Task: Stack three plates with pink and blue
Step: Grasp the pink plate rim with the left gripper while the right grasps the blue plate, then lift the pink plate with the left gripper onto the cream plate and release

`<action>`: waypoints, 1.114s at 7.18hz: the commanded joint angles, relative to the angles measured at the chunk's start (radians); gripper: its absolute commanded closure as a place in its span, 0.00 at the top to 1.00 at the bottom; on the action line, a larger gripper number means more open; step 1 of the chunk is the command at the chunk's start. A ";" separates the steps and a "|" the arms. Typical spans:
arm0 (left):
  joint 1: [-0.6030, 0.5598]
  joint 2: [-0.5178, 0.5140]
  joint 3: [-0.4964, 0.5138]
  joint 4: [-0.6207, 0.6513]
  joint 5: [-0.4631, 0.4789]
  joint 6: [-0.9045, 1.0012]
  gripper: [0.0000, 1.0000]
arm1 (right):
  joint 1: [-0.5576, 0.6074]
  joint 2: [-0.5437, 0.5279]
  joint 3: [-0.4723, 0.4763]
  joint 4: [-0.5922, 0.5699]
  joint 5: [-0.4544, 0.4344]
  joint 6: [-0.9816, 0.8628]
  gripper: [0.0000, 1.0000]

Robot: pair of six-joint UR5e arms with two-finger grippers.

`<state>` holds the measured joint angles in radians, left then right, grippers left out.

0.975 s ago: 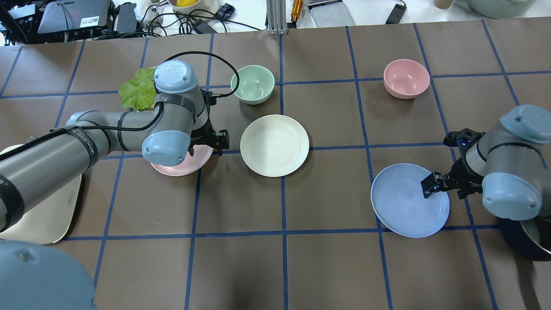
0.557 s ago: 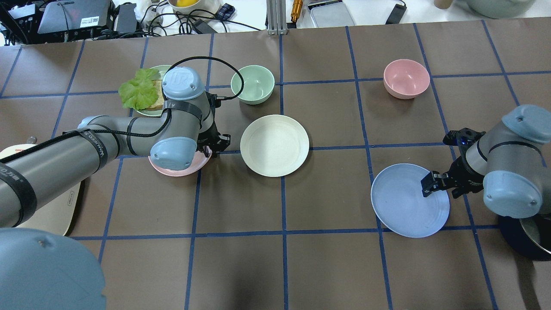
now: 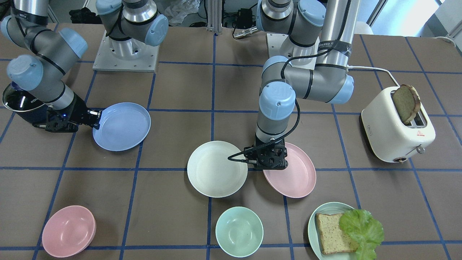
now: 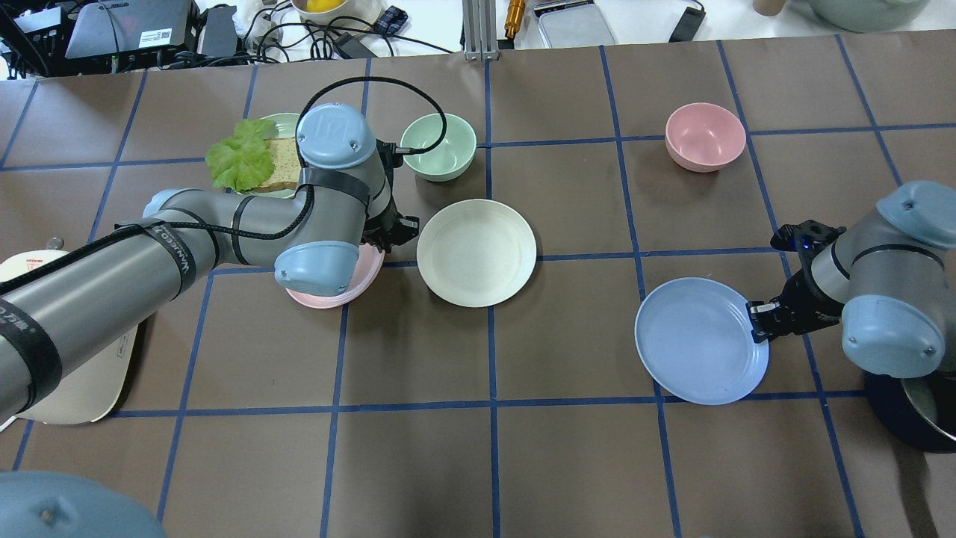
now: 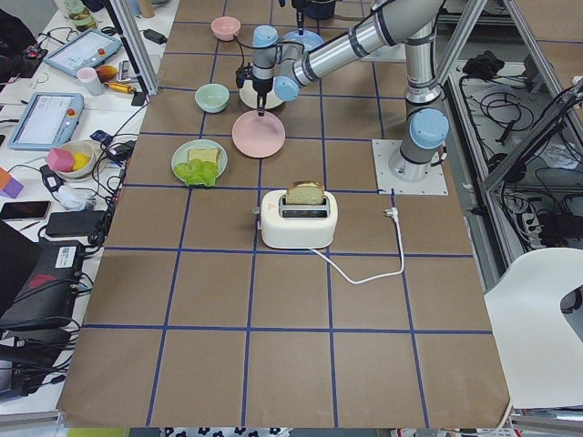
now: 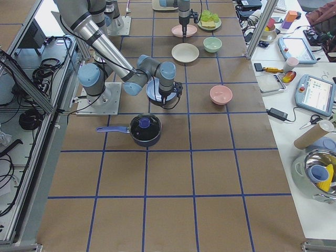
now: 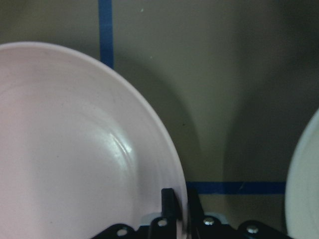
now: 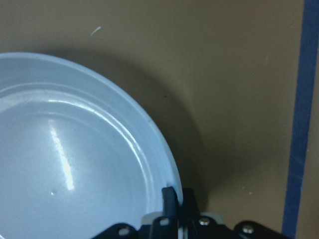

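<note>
The cream-white plate lies flat at the table's middle and also shows in the front view. My left gripper is shut on the rim of the pale pink plate, just left of the cream one. The left wrist view shows the fingers pinching that rim. My right gripper is shut on the right rim of the light blue plate. The right wrist view shows the blue plate casting a shadow, raised off the table.
A mint bowl stands just behind the cream plate. A pink bowl is at the far right. A pale green plate with bread and lettuce sits behind my left arm. A toaster and a dark pot stand at the table's sides.
My left gripper has moved right, toward the cream plate, carrying the pink plate. The right gripper now holds the blue plate by its rim, and the plate has shifted a little left.
</note>
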<state>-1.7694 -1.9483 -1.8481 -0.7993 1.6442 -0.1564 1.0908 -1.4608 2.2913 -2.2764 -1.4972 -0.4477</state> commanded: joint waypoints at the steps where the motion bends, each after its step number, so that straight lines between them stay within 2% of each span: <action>1: -0.123 -0.024 0.135 -0.088 0.034 -0.172 0.00 | 0.000 -0.009 -0.004 0.002 0.003 0.006 0.00; 2: -0.180 -0.040 0.203 -0.163 0.038 -0.246 0.00 | 0.000 -0.009 -0.037 0.015 0.002 0.007 0.00; 4: -0.290 -0.092 0.309 -0.175 0.029 -0.403 0.00 | 0.000 -0.007 -0.139 0.160 0.002 0.007 0.00; 6: -0.326 -0.151 0.346 -0.175 0.025 -0.426 0.00 | 0.007 -0.006 -0.225 0.213 0.005 0.012 0.00; 8: -0.329 -0.182 0.349 -0.175 0.028 -0.457 0.00 | 0.012 0.007 -0.326 0.325 0.005 0.014 0.00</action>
<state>-2.0948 -2.1112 -1.5021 -0.9739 1.6702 -0.6015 1.0988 -1.4592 2.0263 -2.0114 -1.4923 -0.4357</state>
